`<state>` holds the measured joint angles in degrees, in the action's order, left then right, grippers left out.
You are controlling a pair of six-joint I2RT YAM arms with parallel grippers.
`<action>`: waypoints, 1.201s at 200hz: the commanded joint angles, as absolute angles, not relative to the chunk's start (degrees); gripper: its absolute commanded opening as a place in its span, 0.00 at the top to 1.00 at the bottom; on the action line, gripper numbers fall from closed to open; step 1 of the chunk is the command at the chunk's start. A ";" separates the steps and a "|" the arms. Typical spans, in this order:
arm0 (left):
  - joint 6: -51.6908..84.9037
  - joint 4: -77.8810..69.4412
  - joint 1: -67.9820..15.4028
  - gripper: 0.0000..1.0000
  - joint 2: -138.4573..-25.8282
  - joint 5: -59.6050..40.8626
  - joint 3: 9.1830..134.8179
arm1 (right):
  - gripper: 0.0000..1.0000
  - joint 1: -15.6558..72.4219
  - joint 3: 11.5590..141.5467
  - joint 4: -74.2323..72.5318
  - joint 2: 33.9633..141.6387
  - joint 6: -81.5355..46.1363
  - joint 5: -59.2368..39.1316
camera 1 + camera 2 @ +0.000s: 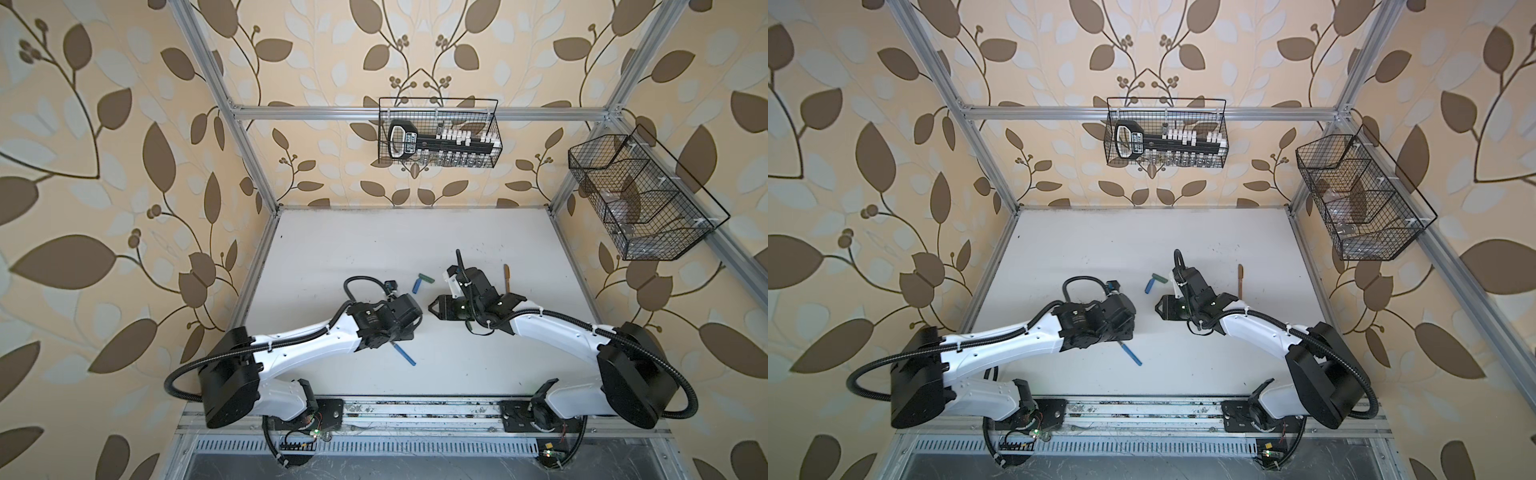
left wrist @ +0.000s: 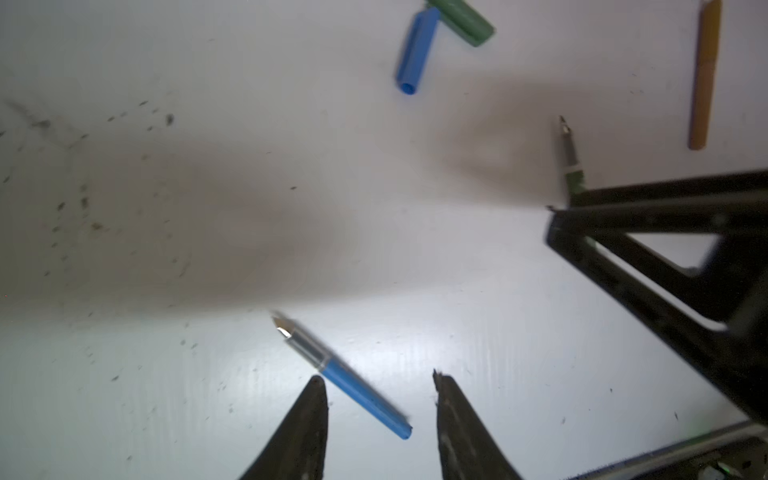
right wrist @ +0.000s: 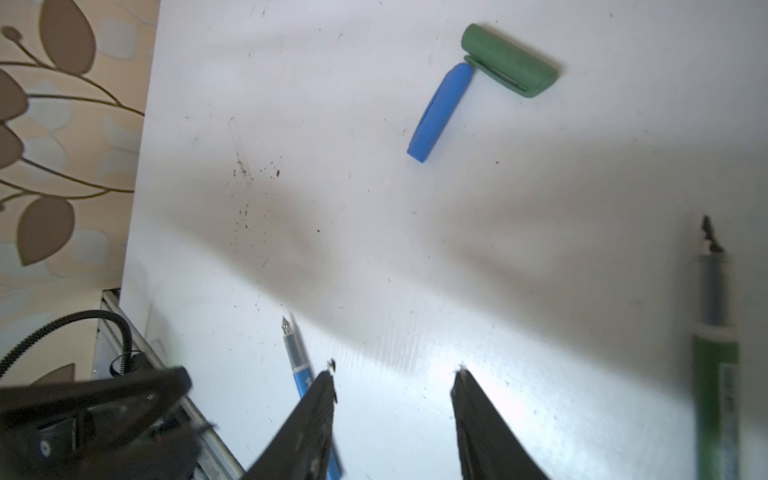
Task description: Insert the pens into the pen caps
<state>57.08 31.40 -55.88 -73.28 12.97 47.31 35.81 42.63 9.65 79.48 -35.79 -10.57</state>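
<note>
White table; blue pen partly hidden under left arm.

A blue pen, blue cap, green cap, seemingly green pen, orange-brown pen; brown-leafed beige wallpaper.

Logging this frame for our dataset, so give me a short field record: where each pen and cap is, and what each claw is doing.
blue pen: uncapped, on the table, below the left claw's open jaws
blue cap: on the table, one end touching the green cap
green pen: uncapped, beside the right claw, outside its jaws
right claw: open, empty
orange pen: lies apart from the rest; looks capped
</note>
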 commanded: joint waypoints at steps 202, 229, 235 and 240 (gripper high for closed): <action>58.46 36.91 -58.84 0.26 -80.66 12.85 52.53 | 0.45 25.55 29.53 14.88 56.53 -36.29 -14.45; 52.18 39.60 -59.31 0.25 -84.68 10.02 54.24 | 0.45 25.49 29.50 14.74 56.25 -36.23 -15.61; 50.37 39.47 -59.61 0.26 -84.97 9.35 54.02 | 0.45 25.49 29.53 14.81 56.13 -36.14 -15.81; 49.49 39.31 -59.88 0.26 -85.02 8.77 53.75 | 0.45 25.48 29.52 14.93 56.09 -36.16 -15.90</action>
<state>57.78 34.46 -58.96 -82.85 9.67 53.87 25.69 30.68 14.00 57.06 -35.97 -14.17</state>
